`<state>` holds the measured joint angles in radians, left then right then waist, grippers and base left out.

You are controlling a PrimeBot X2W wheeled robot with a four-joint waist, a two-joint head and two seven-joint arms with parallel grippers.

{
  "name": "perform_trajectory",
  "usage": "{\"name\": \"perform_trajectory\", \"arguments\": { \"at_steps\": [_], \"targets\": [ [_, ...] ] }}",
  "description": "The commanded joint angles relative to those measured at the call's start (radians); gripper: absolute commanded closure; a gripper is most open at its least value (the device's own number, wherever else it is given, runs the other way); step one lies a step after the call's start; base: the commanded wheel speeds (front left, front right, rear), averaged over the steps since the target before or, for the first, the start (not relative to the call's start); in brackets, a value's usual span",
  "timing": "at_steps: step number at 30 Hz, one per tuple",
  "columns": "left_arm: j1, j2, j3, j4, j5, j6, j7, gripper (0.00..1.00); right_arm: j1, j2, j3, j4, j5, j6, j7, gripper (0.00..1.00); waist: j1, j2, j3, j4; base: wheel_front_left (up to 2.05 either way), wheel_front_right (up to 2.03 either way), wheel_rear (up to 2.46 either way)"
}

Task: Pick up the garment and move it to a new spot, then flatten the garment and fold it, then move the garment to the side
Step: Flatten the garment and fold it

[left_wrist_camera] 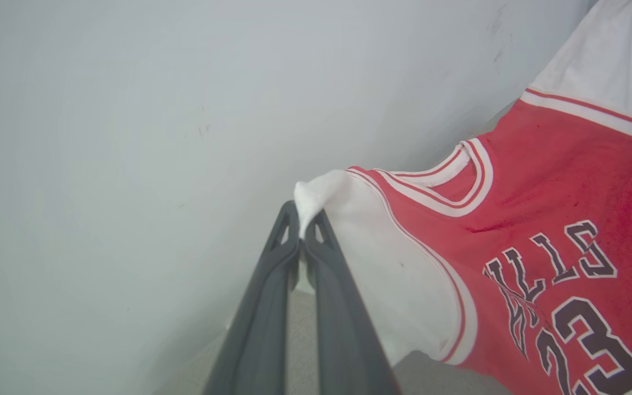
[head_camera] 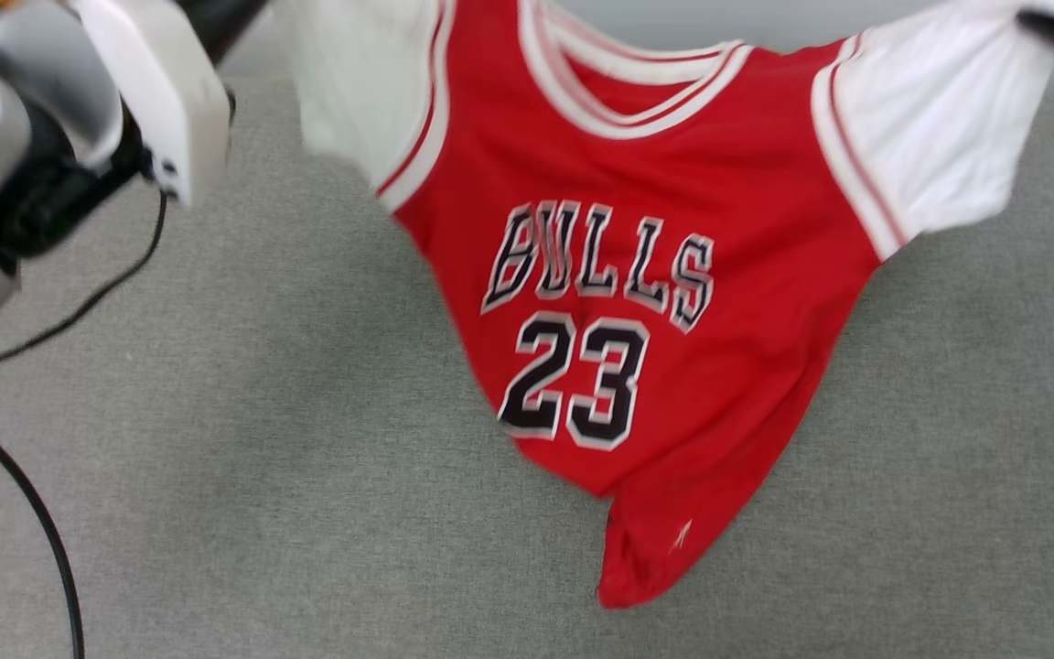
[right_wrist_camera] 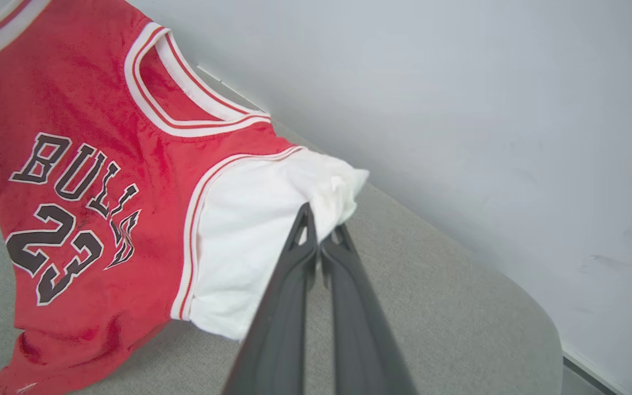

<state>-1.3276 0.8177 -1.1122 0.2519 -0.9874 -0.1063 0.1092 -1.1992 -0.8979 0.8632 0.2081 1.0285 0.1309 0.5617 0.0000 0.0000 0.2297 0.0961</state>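
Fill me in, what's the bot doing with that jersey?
The left gripper is shut on one white sleeve of the garment and the right gripper on the other, holding it stretched out between them. Its lower hem seems to rest on the grey surface.

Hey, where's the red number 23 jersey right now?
The bright red jersey shirt with white sleeves hangs between the left gripper and right gripper, each shut on a sleeve, centre-right in the head view, its hem touching the grey fabric surface.
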Motion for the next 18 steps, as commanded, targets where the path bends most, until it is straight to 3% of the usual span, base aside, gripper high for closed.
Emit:
{"name": "perform_trajectory", "arguments": {
  "at_steps": [1,9,18],
  "targets": [
    [-0.031,-0.014,0.015,0.009,0.006,0.004,-0.01,1.0,-0.039,-0.001,-0.011,0.006,-0.019,0.0,-0.018,1.0,0.0,0.0,0.006,-0.006,0.0,0.0,0.0],
    [-0.219,-0.099,0.078,0.119,0.052,0.023,-0.04,1.0,-0.246,0.07,-0.047,0.128,-0.182,-0.001,-0.114,1.0,0.0,0.0,0.085,-0.013,0.0,0.0,0.0],
    [-0.438,-0.197,0.135,0.308,0.113,0.032,-0.119,1.0,-0.512,0.23,-0.127,0.367,-0.37,-0.001,-0.271,1.0,0.0,0.0,0.206,-0.026,0.0,0.0,0.0]
  ]
}}
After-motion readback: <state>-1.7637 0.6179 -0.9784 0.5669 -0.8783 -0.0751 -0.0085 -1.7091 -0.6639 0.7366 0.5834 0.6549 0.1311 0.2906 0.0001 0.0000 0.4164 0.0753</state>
